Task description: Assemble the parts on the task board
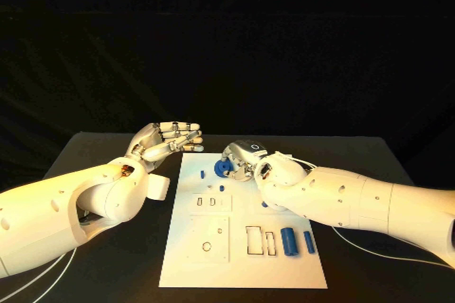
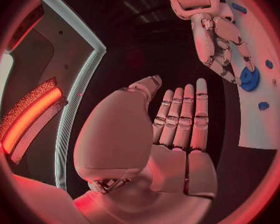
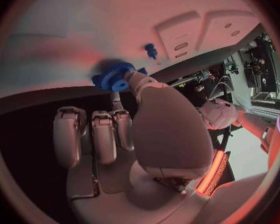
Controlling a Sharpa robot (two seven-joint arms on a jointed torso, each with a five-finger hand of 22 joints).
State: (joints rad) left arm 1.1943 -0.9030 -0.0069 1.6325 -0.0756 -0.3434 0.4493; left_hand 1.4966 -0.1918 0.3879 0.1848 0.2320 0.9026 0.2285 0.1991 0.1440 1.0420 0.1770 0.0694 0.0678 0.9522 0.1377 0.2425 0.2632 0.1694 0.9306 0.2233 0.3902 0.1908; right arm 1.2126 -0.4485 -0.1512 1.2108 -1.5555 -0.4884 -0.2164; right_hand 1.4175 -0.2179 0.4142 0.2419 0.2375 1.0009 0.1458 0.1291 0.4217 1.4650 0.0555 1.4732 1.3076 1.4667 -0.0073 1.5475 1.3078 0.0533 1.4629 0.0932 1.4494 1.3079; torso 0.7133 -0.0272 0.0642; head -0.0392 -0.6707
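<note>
The white task board (image 1: 285,267) lies in the middle of the black table. My right hand (image 1: 248,160) is over the board's far end and pinches a blue gear (image 1: 223,168) between its thumb and a finger. The right wrist view shows the gear (image 3: 115,77) at the fingertips, close above the board (image 3: 84,35); I cannot tell whether it touches. My left hand (image 1: 171,140) hovers at the board's far left corner. In its wrist view the left hand (image 2: 177,129) has straight fingers and holds nothing, with the right hand (image 2: 217,40) and gear (image 2: 249,78) beyond.
Two blue cylinders (image 1: 287,240) (image 1: 308,242) lie on the board's near right, beside two rectangular slots (image 1: 256,239). Small blue pegs (image 1: 202,174) (image 1: 221,187) stand near the far left. Two square sub-plates (image 1: 208,201) (image 1: 207,239) sit on the left half.
</note>
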